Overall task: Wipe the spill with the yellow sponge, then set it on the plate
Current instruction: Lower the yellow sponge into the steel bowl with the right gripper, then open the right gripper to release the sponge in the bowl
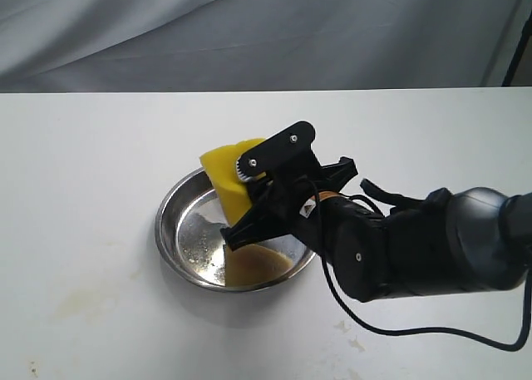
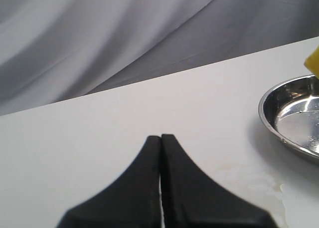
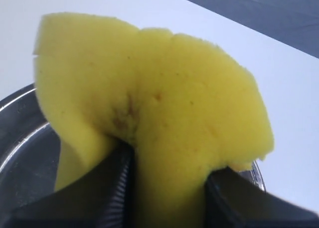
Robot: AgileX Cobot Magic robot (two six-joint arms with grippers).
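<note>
Right claw clamps the yellow sponge across its middle, foam bulging past both jaws. Sponge hangs within the plate rim, toward the far side, long axis steeply tilted; contact with the plate floor cannot be confirmed. Judged next move: lower slightly, release. Left claw, fingers pressed together and empty, sits well apart from the plate. Counter around the plate offers free room

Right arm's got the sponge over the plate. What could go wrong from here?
1. The right gripper pinches the yellow sponge hard enough that it bulges. On release it may spring open and hop off the plate.
2. The sponge hangs tilted over the plate's far half rather than its middle, so it could land on the rim and tip out.
</note>
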